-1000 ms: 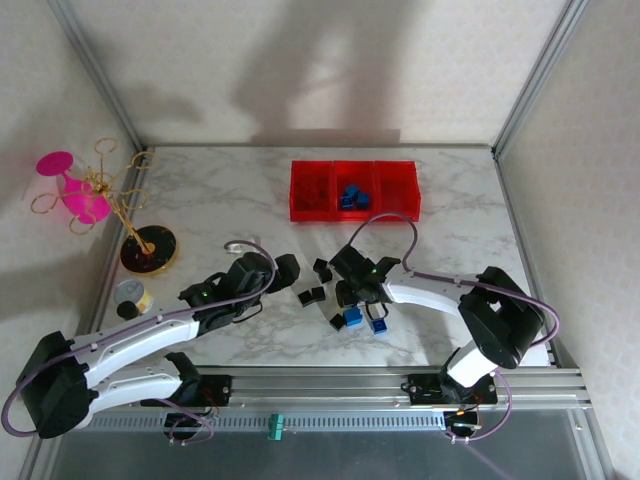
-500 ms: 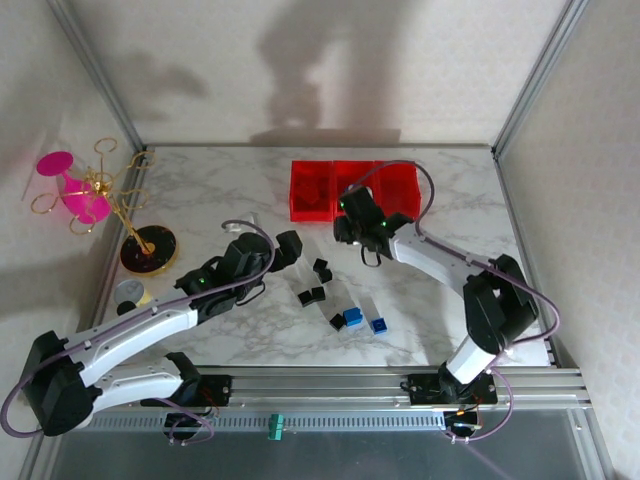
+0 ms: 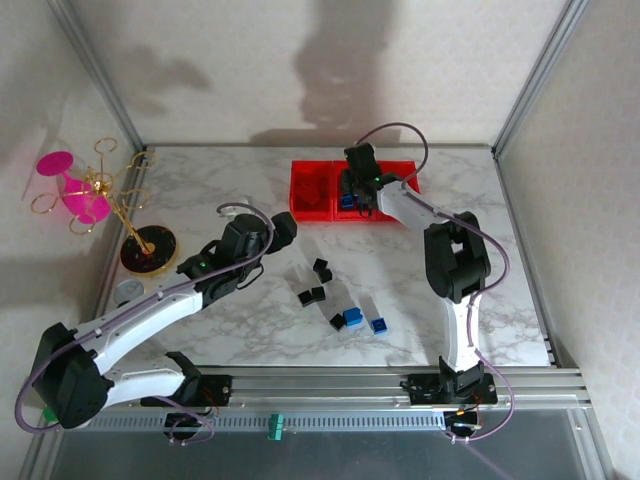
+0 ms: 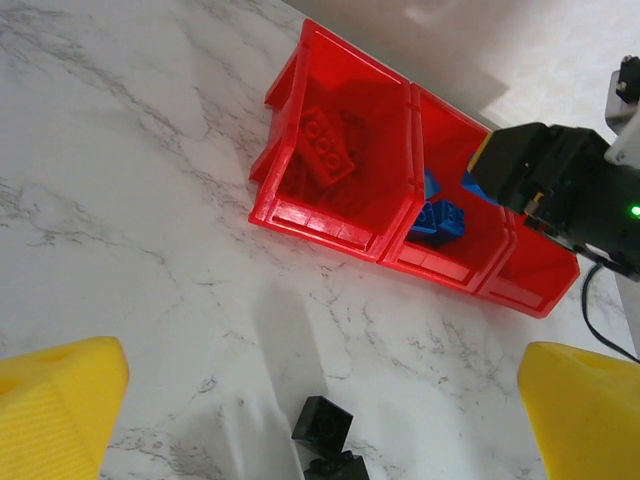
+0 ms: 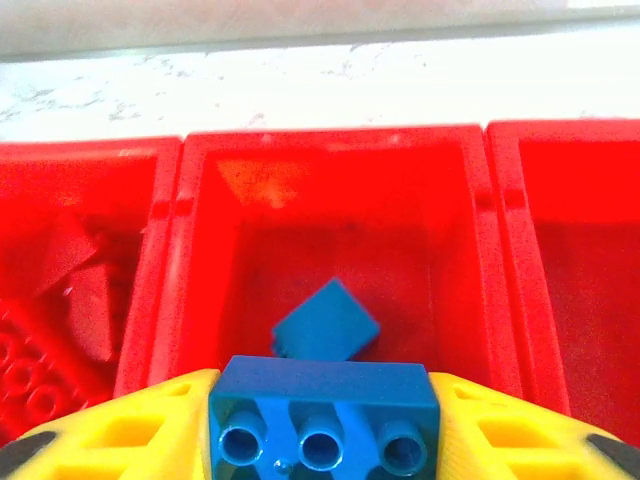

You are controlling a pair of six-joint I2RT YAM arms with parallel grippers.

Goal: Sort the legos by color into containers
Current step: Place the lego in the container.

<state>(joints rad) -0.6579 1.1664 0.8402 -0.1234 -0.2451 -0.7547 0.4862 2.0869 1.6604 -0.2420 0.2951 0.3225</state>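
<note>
**Operator:** Overhead first. Where am I?

**Spotter:** Your right gripper (image 3: 351, 192) is at the far side of the table (image 3: 200, 190), over the middle one of the containers (image 3: 310, 214). Your left gripper (image 3: 283, 230) hangs toward the middle of the table, spread wide and carrying nothing. The loose legos (image 3: 353, 317), black and blue, lie nearer than it and to its right.

**Operator:** And the left wrist view?

**Spotter:** You see spread yellow fingers (image 4: 60, 400) at both lower corners, with a black brick (image 4: 322, 422) on the table between them. On the far side sit red bricks (image 4: 325, 145) in the left bin and blue ones in the middle. Your right arm is above that row.

**Operator:** Right wrist?

**Spotter:** You're pinching a blue brick (image 5: 325, 400) by its ends. Its long axis runs left to right across the fingers, with the studs toward the camera. The middle bin (image 5: 325, 165) lies directly below and just beyond it, and another blue piece (image 5: 326, 322) is on its floor. I'd judge the drop is lined up, so release there and don't drift left toward the red bin.
</note>
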